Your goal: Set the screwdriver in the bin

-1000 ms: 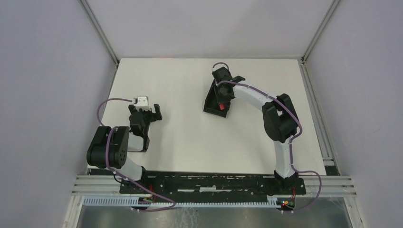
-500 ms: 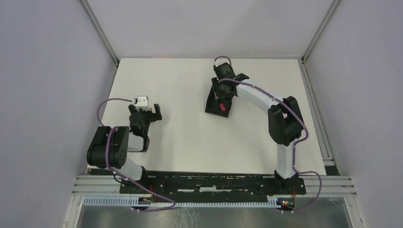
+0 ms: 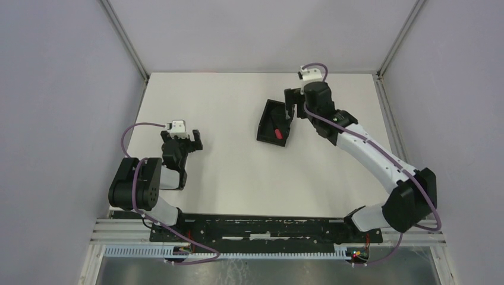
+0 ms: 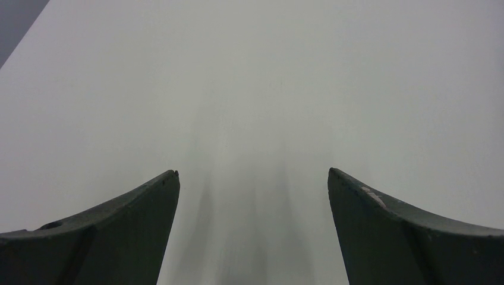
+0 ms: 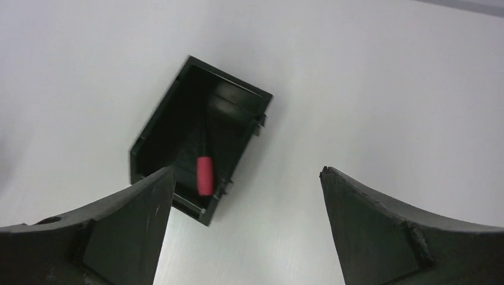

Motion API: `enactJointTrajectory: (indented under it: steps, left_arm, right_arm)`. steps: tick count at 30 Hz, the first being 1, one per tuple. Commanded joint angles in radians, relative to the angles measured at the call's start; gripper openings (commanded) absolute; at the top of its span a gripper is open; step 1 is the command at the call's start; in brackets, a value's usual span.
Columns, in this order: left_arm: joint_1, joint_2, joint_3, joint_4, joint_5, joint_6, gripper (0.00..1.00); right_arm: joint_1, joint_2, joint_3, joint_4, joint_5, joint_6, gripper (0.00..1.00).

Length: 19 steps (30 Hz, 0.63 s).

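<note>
While the screwdriver (image 3: 276, 130) lies in the bin (image 3: 262, 122), right fingers (image 3: 290, 105) hover spread alongside; left fingers (image 3: 182, 140) spread too.

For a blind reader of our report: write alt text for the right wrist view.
A red-handled screwdriver lies inside a small black open-top bin on a white table, seen from above. The right arm's two dark fingers frame the bottom corners, spread wide and holding nothing.
</note>
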Motion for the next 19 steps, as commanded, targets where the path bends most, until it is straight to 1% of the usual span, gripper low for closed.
enactJointTrajectory:
  steps: [1, 4, 9, 14, 17, 19]
  left_arm:
    - [0.006, -0.017, 0.006, 0.027, 0.009, -0.025, 1.00]
    - [0.006, -0.016, 0.005, 0.028, 0.008, -0.025, 1.00]
    - [0.006, -0.015, 0.005, 0.028, 0.008, -0.025, 1.00]
    - [0.006, -0.015, 0.006, 0.027, 0.009, -0.025, 1.00]
    - [0.006, -0.015, 0.006, 0.027, 0.007, -0.025, 1.00]
    - [0.006, -0.016, 0.006, 0.027, 0.007, -0.025, 1.00]
  right_arm:
    - [-0.048, -0.136, -0.270, 0.176, 0.068, -0.027, 0.98]
    - [-0.084, -0.227, -0.468, 0.280, 0.101, -0.019, 0.98]
    - [-0.124, -0.316, -0.706, 0.416, 0.164, -0.006, 0.98]
    - [-0.128, -0.327, -0.834, 0.490, 0.210, 0.022, 0.98]
    - [-0.129, -0.329, -0.887, 0.573, 0.164, 0.035, 0.98]
    - [-0.129, -0.321, -0.885, 0.584, 0.149, 0.048, 0.98]
